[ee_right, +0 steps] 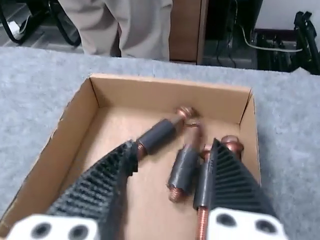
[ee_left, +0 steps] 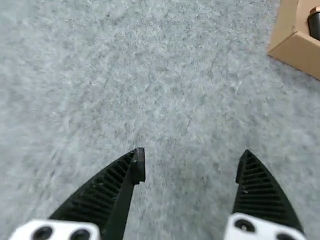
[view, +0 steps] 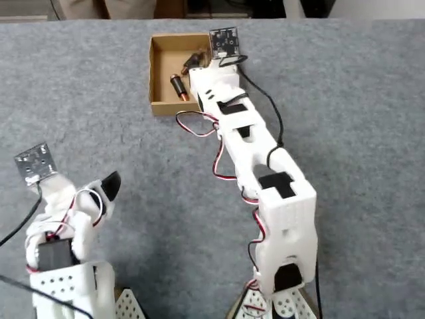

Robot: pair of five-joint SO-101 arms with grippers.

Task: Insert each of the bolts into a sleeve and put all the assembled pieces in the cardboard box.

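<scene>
High view first: the grey table [view: 345, 86] runs wide, and my right arm [view: 265, 166] stretches across it from 5 o'clock up to the cardboard box [view: 154, 66], which sits at about 11 o'clock near the far edge. My left gripper [view: 109, 185] rests back at 7 o'clock, well apart from the box. From its wrist I see its fingers [ee_left: 135, 167] spread over bare table.

My right gripper [ee_right: 174, 149] hangs just above the open box, fingers [ee_right: 110, 180] spread and pinching nothing. Several assembled pieces lie on the box floor, among them one piece [ee_right: 159, 133] near the middle, a second piece [ee_right: 183, 169] just beside it, and a third piece [ee_right: 201, 187] right against one of my fingers. Whether it touches the finger I cannot tell.

I judge the drop done and withdrawal the step in hand. To do it well, I would rise straight up with the fingers as wide as they are, so that the close piece is not dragged or tipped out. Only once above the box walls should I swing back toward 5 o'clock.
</scene>
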